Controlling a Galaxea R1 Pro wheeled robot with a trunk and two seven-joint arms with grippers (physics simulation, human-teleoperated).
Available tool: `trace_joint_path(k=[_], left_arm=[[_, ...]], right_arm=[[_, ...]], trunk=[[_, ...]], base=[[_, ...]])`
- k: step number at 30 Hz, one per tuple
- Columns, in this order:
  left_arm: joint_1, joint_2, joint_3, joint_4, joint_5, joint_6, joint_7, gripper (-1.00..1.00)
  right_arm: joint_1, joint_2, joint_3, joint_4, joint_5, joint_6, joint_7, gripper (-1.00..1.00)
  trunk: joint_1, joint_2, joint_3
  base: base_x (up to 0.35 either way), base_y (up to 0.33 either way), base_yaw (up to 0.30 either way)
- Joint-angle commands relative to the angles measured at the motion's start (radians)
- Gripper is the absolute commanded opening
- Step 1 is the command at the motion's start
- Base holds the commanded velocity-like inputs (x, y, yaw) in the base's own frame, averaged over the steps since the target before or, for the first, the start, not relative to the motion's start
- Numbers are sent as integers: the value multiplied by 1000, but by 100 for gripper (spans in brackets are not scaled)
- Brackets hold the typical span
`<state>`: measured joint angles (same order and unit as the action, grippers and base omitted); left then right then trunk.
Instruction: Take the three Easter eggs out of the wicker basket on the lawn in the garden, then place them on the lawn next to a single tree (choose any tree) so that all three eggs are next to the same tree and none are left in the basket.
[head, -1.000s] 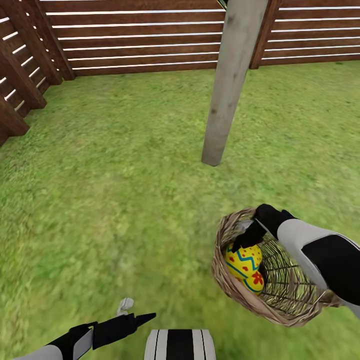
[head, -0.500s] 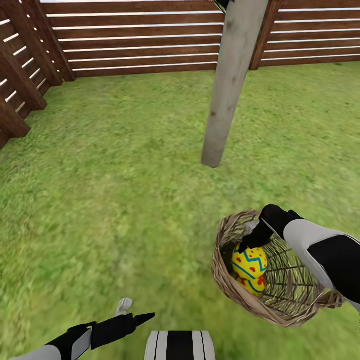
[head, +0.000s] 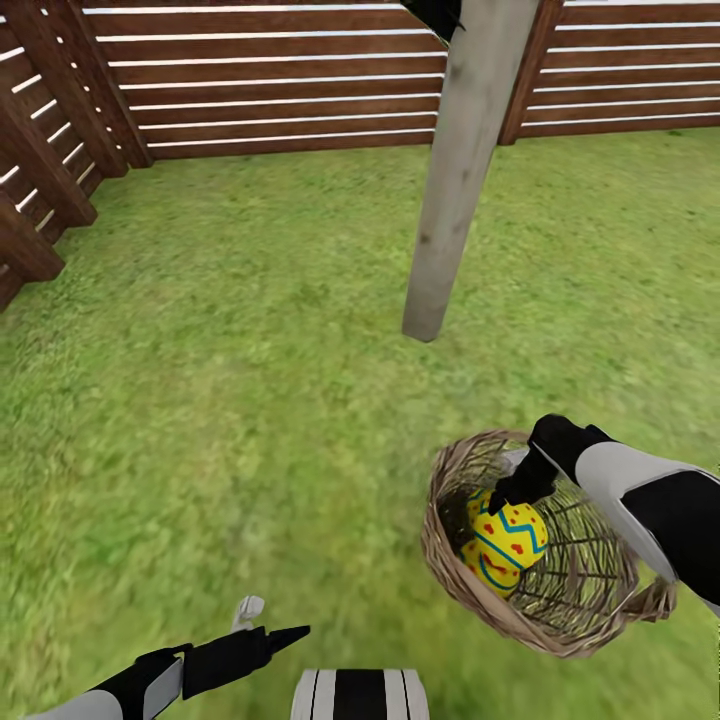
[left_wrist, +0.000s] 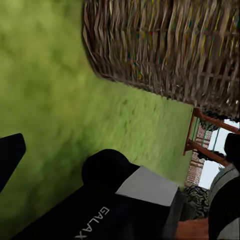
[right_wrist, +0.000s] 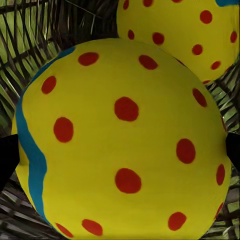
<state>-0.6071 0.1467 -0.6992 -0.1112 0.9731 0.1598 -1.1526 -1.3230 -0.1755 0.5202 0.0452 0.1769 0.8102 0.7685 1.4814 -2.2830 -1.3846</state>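
- your right pincer (head: 512, 490) is down inside the wicker basket (head: 455, 570), and the top egg (head: 512, 532) sits right between its tips, so i think it is grasping it.
- a second egg (head: 478, 568) lies just under it.
- the tree (head: 455, 180) stands ahead on the lawn (head: 230, 380).
- your left pincer (head: 262, 630) waits low; i cannot tell if it is released.
- the top egg is about as high as before.

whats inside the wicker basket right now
Two Easter eggs show in the wicker basket: the upper egg between the right gripper fingers, a lower egg beneath. Any third is hidden.
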Motion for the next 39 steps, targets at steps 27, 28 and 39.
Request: trace_joint_path(k=[27,28,39], left_arm=[[13,39,-9,14,1,-43,-248,100],[13,39,-9,15,1,-43,-247,100],[13,39,-9,16,3,-43,-243,100]], right_arm=[[1,-4,-2,9,12,0,9,-100],[3,-6,-1,10,12,0,9,-100],[37,-10,1,10,27,24,15,-100]], trunk=[[-104,189,84],[-108,196,87],[-150,273,122]], base=[[0,0,0],[0,0,0],[0,0,0]])
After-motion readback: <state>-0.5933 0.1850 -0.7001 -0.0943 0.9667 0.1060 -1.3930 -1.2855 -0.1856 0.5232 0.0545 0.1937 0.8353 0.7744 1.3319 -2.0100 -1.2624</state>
